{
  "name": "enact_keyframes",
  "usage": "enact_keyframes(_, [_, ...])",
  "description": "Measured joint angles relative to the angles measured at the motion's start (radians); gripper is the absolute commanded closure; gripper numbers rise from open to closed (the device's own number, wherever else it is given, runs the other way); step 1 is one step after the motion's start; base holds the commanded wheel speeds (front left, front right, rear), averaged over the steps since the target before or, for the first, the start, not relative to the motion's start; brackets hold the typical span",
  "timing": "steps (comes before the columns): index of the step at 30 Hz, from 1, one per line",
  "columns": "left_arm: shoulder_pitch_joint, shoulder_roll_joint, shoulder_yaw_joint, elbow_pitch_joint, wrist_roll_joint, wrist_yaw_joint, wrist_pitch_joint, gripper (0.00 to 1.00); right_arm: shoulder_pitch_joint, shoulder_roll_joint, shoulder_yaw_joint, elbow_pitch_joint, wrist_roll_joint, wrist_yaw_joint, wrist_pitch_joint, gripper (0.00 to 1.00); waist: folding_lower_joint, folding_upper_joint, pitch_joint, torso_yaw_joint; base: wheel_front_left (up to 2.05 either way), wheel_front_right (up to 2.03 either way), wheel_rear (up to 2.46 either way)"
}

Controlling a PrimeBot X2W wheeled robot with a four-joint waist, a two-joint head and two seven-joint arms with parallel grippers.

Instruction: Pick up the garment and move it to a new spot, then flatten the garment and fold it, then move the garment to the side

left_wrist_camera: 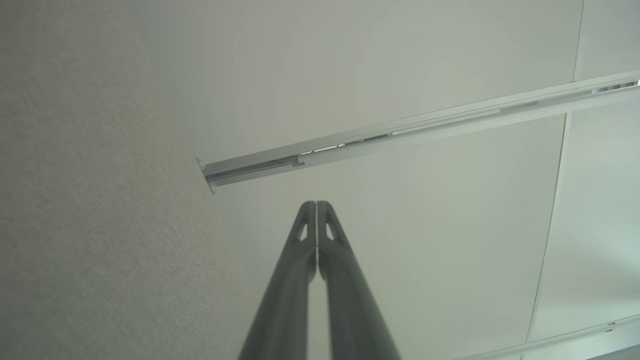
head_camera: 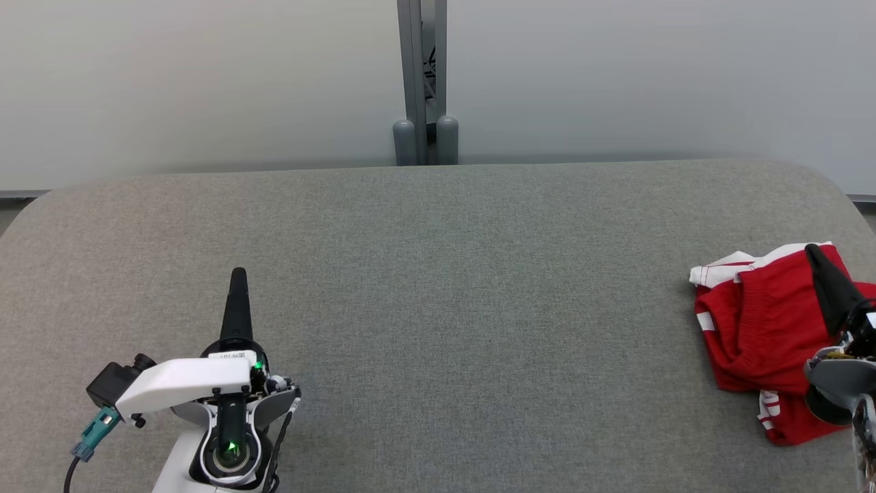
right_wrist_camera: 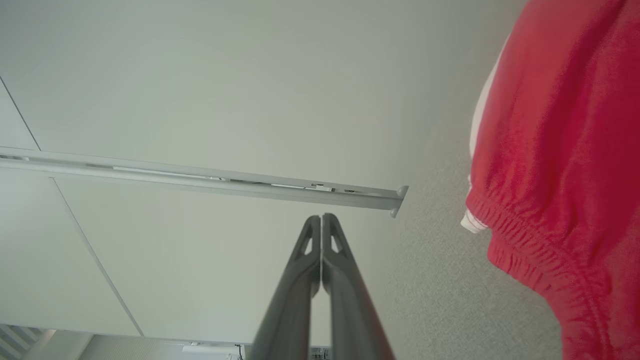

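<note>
**Head view.** The red garment point(head_camera: 753, 329), white-trimmed and crumpled in a heap, lay at about 4 o'clock on the grey bench point(head_camera: 438, 274), close to its right-hand edge. My right gripper point(head_camera: 814, 248) stood over the heap with its fingers pressed together, pointing toward 11 o'clock. Whether it touched the cloth could not be told. My left gripper point(head_camera: 238, 272) sat at 7 o'clock, well apart from the garment. Its fingers were likewise together, pointing to 12 o'clock and holding nothing.

**Right wrist view.** The fingers aimed past the garment at the pale wall. The cloth's gathered elastic edge lay at 3 o'clock of them, beside them and not between them.

**Left wrist view.** The fingers, tips meeting, faced the wall and the grey post point(left_wrist_camera: 400, 135).

**Hazards, as I judged them.**
- **No catch:** with the fingers together, a descent would only have prodded the heap, so they had to part first.
- **Loss over the edge:** the heap lay so near the 3 o'clock edge that a sideways nudge could have pushed it off the bench.
- **Poor hold:** a pinch through several layers would have lifted a bundle and made flattening harder. A pinch on one thin fold might have slipped out during the carry.
- **Snagging:** the bench cover looked like fabric, so a deep pinch could have caught it along with the cloth.
</note>
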Motion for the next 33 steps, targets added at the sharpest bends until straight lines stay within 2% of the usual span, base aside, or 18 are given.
enact_keyframes(20, [-0.038, -0.012, -0.002, 0.037, -0.133, -0.030, -0.013, 1.00, -0.057, -0.015, -0.028, 0.058, 0.133, 0.000, 0.042, 1.00, 0.0000, 0.0000, 0.004, 0.002, 0.00, 0.00, 0.00])
enact_keyframes(33, [-0.042, -0.012, -0.002, 0.037, -0.134, -0.030, -0.015, 1.00, -0.057, -0.016, -0.026, 0.059, 0.139, 0.000, 0.042, 1.00, 0.0000, 0.0000, 0.004, 0.002, 0.00, 0.00, 0.00])
